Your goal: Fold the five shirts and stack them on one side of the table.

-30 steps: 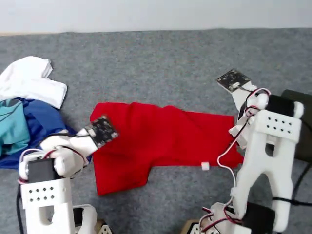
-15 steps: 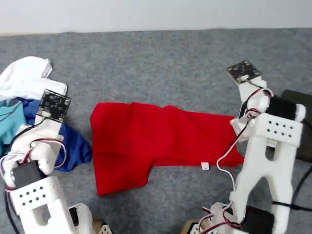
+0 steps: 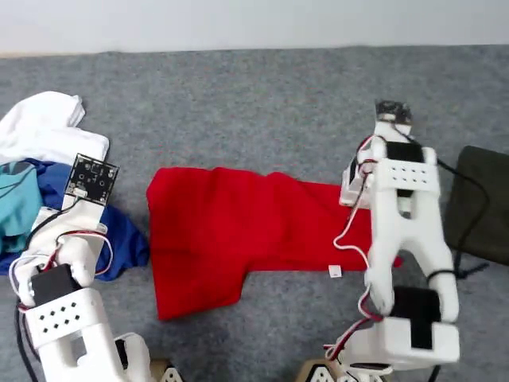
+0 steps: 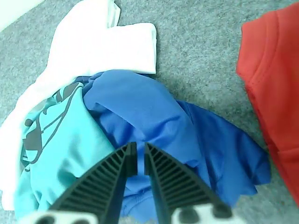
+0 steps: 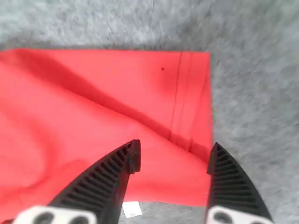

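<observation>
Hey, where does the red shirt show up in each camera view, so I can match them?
High view: red shirt spread in the middle of the gray table cover.
Left wrist view: red shirt edge, beside the blue shirt.
Right wrist view: its hem corner lies under the open right gripper.
Shared landmark: the gray table cover.

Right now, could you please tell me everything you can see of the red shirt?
The red shirt is soft, matte cloth lying flat on the grey table cover, mid-table, seemingly partly folded, with long diagonal creases. A flap, perhaps a sleeve, juts toward the near side at one end. The other end has a double-stitched hem, and the right tool hangs open over that corner. A small white tag shows by its near edge.
</observation>
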Available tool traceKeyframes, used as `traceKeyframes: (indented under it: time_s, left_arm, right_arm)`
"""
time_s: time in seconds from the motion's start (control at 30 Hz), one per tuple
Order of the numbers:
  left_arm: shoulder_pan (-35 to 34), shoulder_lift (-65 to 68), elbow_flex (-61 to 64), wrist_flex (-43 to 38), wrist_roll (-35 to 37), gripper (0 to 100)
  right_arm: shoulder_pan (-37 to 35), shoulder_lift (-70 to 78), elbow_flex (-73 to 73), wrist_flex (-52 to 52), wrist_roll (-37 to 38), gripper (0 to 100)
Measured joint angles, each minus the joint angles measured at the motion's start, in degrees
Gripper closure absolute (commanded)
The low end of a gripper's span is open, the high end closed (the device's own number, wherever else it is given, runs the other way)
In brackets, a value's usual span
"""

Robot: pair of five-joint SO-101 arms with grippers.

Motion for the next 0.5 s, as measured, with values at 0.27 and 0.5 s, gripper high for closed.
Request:
traceKeyframes:
  time_s: [0.27,0.5]
  left_arm:
    - [0.0,0.0,1.5,-2.6,0.0,100]
    - [0.0,0.0,1.6,-2.7,0.0,100]
  right_arm:
    - [0.2,6.5,0.0,-4.0,-2.5,75.4]
    - [0.2,11.3,-0.1,-11.1,-2.5,84.9]
